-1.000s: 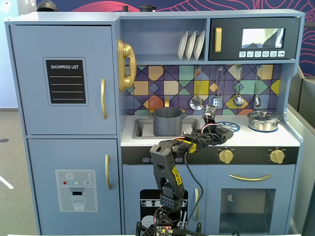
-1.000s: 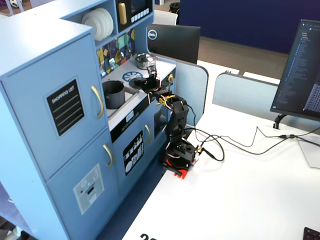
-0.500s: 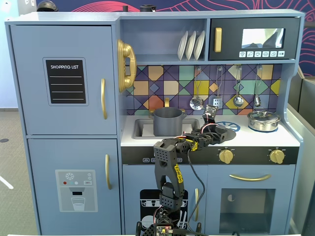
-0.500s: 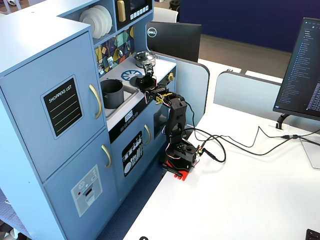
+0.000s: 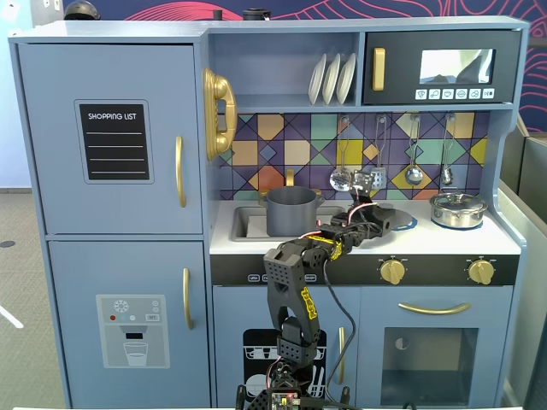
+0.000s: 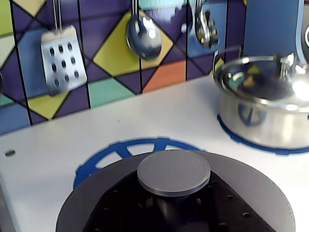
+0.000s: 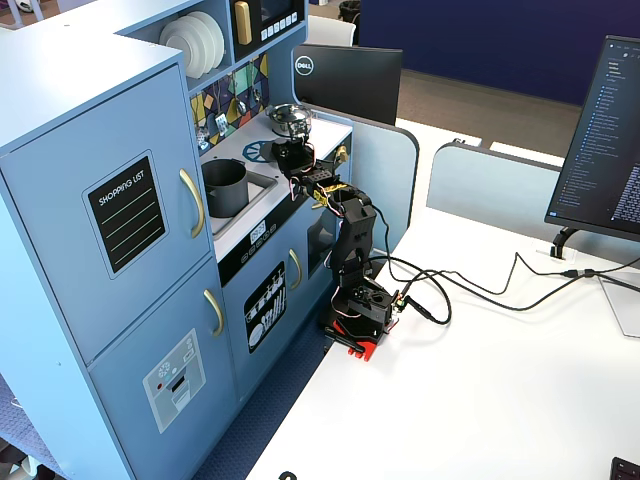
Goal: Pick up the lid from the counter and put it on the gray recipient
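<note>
One lid, a dark-gray disc with a central knob, fills the lower wrist view at 6 o'clock, over the blue burner print on the toy kitchen's table. The gripper sits directly at it; whether its jaws are closed on the lid cannot be told. The gray recipient stands in the sink at 9 o'clock of the gripper, lidless and ready. Legible writing: "SHOPPING LIST"; "DELL".
</note>
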Robot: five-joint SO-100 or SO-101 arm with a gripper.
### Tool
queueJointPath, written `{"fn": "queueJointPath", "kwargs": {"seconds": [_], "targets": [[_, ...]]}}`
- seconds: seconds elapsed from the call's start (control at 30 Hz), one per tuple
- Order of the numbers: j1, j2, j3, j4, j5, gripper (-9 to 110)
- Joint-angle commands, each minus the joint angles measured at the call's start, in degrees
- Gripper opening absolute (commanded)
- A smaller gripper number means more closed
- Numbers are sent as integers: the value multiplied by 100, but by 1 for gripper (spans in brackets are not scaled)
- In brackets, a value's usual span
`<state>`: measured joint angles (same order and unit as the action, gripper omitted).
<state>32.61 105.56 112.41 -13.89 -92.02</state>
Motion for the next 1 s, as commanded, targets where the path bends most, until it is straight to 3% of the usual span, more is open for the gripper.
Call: {"fn": "queueJointPath", "kwargs": {"seconds": [0.0, 0.5, 0.97], "targets": [[-193, 703, -527, 149, -62, 0], [-1406, 1644, -1371, 1652, 62, 0], [-2584, 1767, -1213, 2127, 79, 0]]}}
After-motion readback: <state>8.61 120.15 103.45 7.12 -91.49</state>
